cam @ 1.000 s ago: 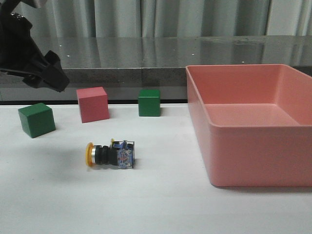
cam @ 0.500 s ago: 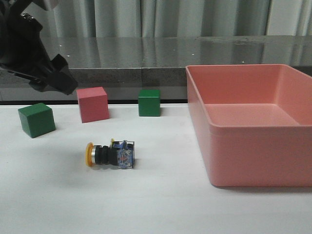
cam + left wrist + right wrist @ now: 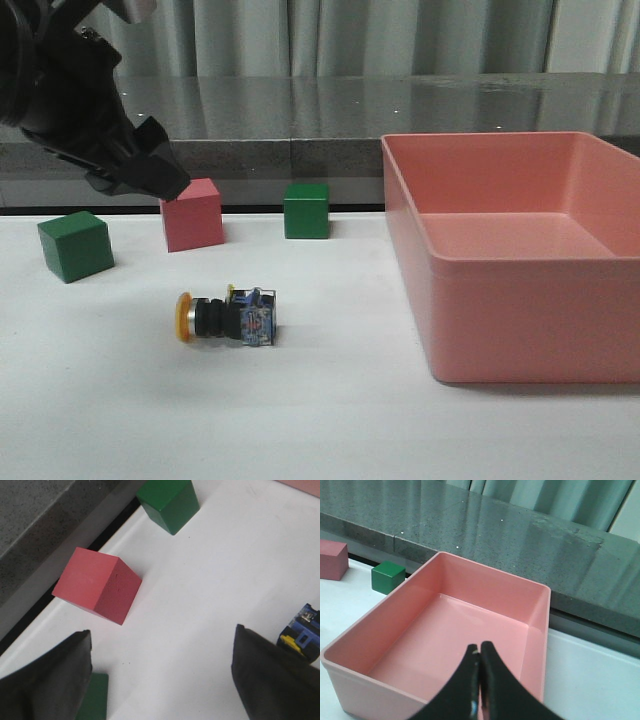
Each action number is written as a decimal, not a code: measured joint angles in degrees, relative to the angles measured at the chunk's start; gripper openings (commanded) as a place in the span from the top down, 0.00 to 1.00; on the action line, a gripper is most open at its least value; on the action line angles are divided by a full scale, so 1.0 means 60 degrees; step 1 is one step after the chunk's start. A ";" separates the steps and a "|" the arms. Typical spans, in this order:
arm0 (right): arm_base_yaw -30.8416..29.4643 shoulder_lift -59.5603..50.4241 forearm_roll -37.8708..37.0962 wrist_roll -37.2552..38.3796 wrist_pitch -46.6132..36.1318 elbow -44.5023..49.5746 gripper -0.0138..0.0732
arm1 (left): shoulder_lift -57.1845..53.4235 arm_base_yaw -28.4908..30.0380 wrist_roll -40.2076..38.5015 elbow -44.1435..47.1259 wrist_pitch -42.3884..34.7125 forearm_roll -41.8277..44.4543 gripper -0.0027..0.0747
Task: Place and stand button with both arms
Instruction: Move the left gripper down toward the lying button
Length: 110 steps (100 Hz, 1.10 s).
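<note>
The button (image 3: 225, 318) lies on its side on the white table, yellow cap to the left, blue-black block to the right. Only its block end shows at the edge of the left wrist view (image 3: 302, 636). My left gripper (image 3: 148, 178) hangs in the air at the back left, by the pink cube, above and behind the button. In its wrist view the left gripper (image 3: 162, 634) is open and empty over bare table. My right gripper (image 3: 479, 649) is shut and empty above the pink bin. It is out of the front view.
A pink bin (image 3: 500, 270) fills the right side and also shows in the right wrist view (image 3: 350, 642). A pink cube (image 3: 191, 213) and two green cubes (image 3: 75, 245) (image 3: 306, 210) stand at the back left. They also show in the left wrist view (image 3: 97, 585) (image 3: 95, 697) (image 3: 170, 502).
My left arm has moved right and slightly down, from the far left edge to beside the pink cube. The button and cubes have not moved.
</note>
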 measured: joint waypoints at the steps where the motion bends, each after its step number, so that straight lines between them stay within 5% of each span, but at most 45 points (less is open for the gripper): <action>1: 0.0000 0.0000 0.0000 0.0000 0.0000 0.0000 0.91 | 0.0000 0.0000 0.0029 -0.0006 0.0000 -0.0039 0.25; 31: 0.0000 0.0000 0.0000 0.0000 0.0000 0.0000 0.91 | -0.0035 0.0000 0.0842 -0.0025 0.0018 -0.0826 0.25; 48: 0.0000 0.0000 0.0000 0.0000 0.0000 0.0000 0.91 | -0.0135 0.0070 0.4940 -0.0093 0.0480 -0.4460 0.25; 72: 0.0000 0.0000 0.0000 0.0000 0.0000 0.0000 0.91 | -0.0151 0.1712 1.1516 -0.0366 0.3449 -1.0180 0.25; 110: 0.0000 0.0000 0.0000 0.0000 0.0000 0.0000 0.91 | 0.0610 0.3691 1.3447 -0.0415 0.6641 -1.2206 0.29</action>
